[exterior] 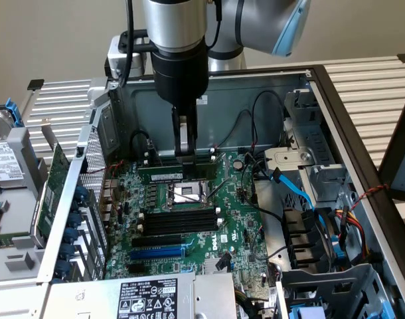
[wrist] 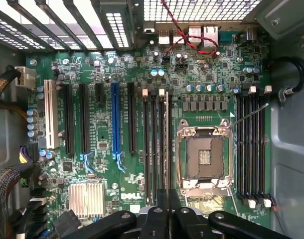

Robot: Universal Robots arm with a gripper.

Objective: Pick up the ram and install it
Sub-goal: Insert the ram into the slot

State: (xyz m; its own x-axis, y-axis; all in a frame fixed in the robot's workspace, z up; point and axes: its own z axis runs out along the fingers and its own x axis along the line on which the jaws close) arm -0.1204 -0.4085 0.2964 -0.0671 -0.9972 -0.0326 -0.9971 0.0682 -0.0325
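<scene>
Gripper (exterior: 184, 154) is pinched almost fully shut on the ram (exterior: 179, 174), with the fingers (exterior: 182, 136) clamped on its top edge around mid-length. The ram hangs level, long edge down, with its white label facing the exterior camera, and it runs parallel to the slots.

In the exterior view it shows just behind the CPU socket (exterior: 187, 193), on the far side from the camera (can't tell from this angle if it touches the board or is clear of it).

- **Near side of the socket:** a bank of black slots (exterior: 174, 222) lies just beside it. The blue slot (exterior: 157, 252) is further out past those.
- **Wrist view:** a second slot bank (wrist: 251, 149) sits on the socket's other side.
- **Board:** the motherboard (exterior: 239, 226) lies flat in the open case (exterior: 255, 86).
- **Exterior view's right of the socket:** a blue cable (exterior: 297, 193).
- **Exterior view's left of the socket:** a green expansion card (exterior: 48, 193) stands on edge outside the case wall.
</scene>
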